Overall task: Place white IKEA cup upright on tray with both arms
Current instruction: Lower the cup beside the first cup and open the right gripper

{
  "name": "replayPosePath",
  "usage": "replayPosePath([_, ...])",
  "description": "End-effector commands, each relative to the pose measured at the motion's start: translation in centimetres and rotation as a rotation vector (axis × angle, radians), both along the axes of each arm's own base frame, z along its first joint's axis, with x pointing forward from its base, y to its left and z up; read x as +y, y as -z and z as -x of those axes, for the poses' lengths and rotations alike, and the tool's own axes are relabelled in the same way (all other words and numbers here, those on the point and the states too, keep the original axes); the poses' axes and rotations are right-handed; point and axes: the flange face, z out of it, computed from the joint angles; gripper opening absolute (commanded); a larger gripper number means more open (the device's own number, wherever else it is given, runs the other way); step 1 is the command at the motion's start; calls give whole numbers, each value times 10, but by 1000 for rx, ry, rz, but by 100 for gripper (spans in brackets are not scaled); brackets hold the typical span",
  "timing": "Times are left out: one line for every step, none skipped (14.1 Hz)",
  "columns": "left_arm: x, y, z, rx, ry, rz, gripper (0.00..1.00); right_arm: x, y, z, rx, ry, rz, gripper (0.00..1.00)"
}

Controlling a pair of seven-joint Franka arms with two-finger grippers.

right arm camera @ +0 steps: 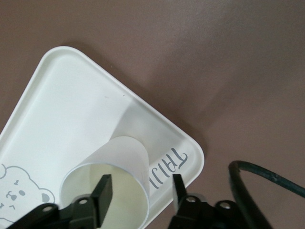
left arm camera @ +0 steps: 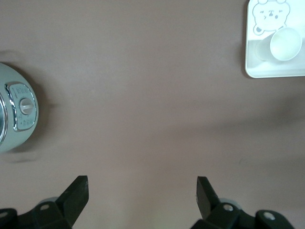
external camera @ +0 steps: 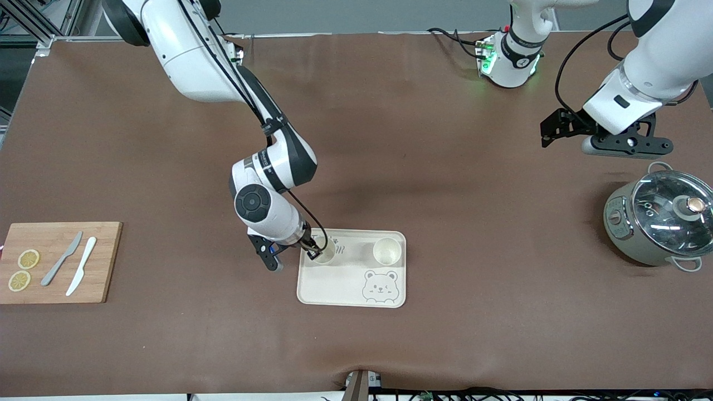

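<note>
- White cup [external camera: 326,252] being released by the right gripper [external camera: 313,252]: one finger inside the mouth, one outside clear of the wall, seen in the right wrist view [right arm camera: 138,188].
- Cup stands upright on the tray [external camera: 340,289], at the corner toward the right arm's end, by the lettering.
- Risk: pulling away before the fingers spread could drag or tip the cup; it sits close to the tray rim.
- Second cup [external camera: 386,250] upright on the same tray, well apart, so a knock looks unlikely.
- Left gripper [external camera: 626,143] waits with fingers apart [left arm camera: 76,193] over bare tabletop [external camera: 445,167] beside the pot [external camera: 660,217].
</note>
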Motion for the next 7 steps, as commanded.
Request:
replayPosePath([-3,-6,3,18,4,-10,100,-5,-35,-8,48,-6,-13,100])
replayPosePath([-4,-7,4,18,3,-10,100,-12,-49,-14,72,-1,-15,100])
replayPosePath([-5,-7,4,22,4,-11,100,-14,-62,-15,99,-8,-9,100])
replayPosePath([-6,-6,4,24,7,-11,100,-15,-77,-15,120,-19,0,100])
replayPosePath([-7,-6,4,24,10,-11,100,-19,-90,-16,142,-25,14,100])
replayPosePath([-6,-5,3,25,9,-11,100,-24,-100,-17,162,-31,22,100])
replayPosePath([-7,-5,3,24,9,-11,100,-41,-102,-24,179,-12,21,100])
